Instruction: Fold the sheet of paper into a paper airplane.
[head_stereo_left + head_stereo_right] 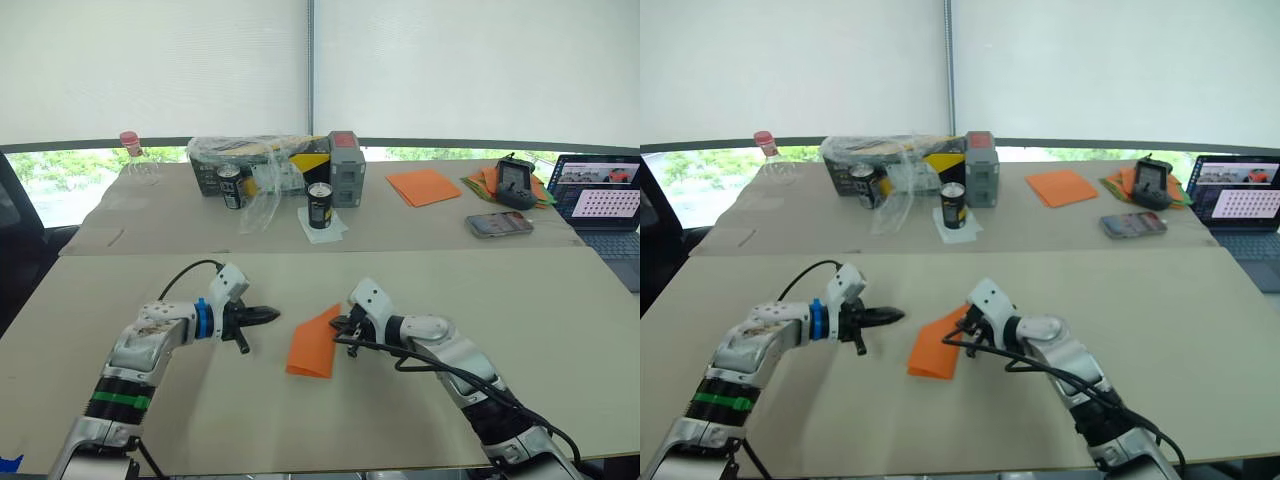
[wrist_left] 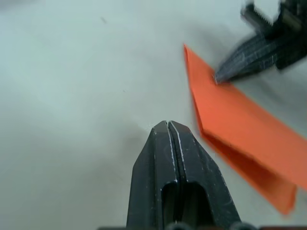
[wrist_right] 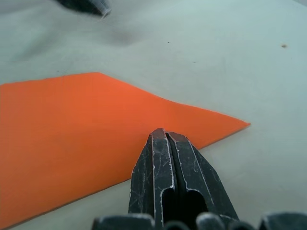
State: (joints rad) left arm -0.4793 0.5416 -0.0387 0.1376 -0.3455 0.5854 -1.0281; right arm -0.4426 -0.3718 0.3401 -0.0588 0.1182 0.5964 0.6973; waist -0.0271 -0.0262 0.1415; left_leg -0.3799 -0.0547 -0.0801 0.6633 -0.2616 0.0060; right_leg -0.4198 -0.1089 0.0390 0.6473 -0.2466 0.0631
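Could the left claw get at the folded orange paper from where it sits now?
Probably yes: the shut left claw points at the folded bright-orange paper sheet across bare table, while the shut right claw presses only its far edge.

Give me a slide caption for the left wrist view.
Shut left gripper above the table beside the folded bright-orange sheet of paper, the right gripper's black fingertip touching its edge.

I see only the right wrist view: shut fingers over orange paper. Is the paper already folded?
Observer: Yes, the sheet of paper is doubled over, one layer upon another.
Operator: Where is the left gripper?
Observer: The left gripper is shut, left of the paper, not touching it.
Operator: Does my gripper touch the paper?
Observer: The right gripper tip seems to rest on its edge.
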